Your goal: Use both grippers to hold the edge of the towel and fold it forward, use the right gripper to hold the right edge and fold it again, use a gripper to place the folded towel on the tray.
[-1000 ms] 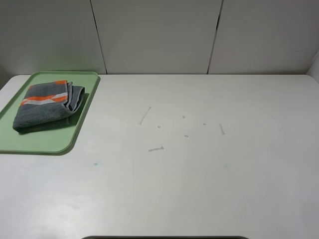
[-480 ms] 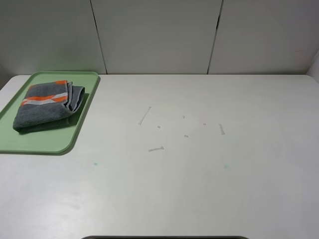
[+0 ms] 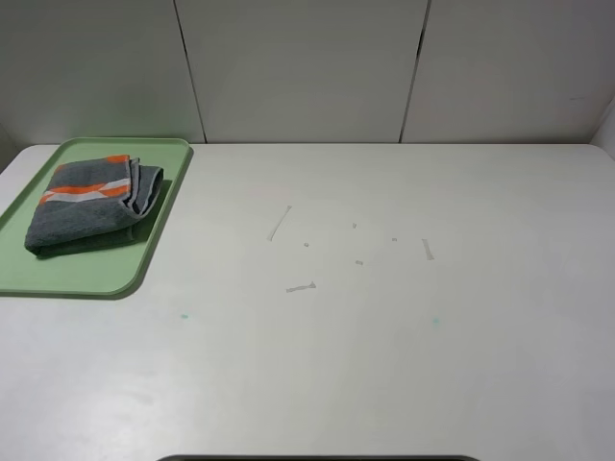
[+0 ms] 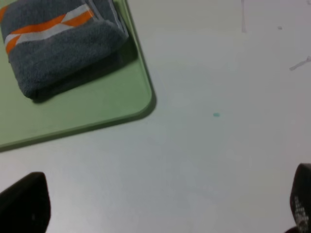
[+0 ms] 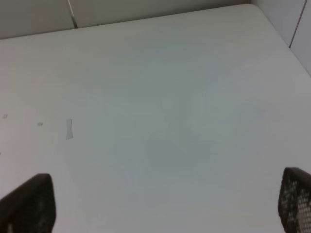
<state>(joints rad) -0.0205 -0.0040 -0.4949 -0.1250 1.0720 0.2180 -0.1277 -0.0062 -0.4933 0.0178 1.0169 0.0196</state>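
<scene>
Risk slight: folded dark grey terry towel [image 3: 91, 204] on pale green plastic tray [image 3: 58, 274] at table's far-left corner may slump open unaided, left gripper [image 4: 160, 206] and right gripper [image 5: 165, 204] both spread apart, empty.

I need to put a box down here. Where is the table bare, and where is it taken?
Bare: the white table right of the tray, out to the back wall, apart from small scuff marks mid-table. Taken: the far left corner, where the folded towel lies on the tray.

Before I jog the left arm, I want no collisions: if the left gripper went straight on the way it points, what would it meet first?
Probably bare table. The left gripper stands open, and the tray with the towel lies off to one side, though depth is unclear.
</scene>
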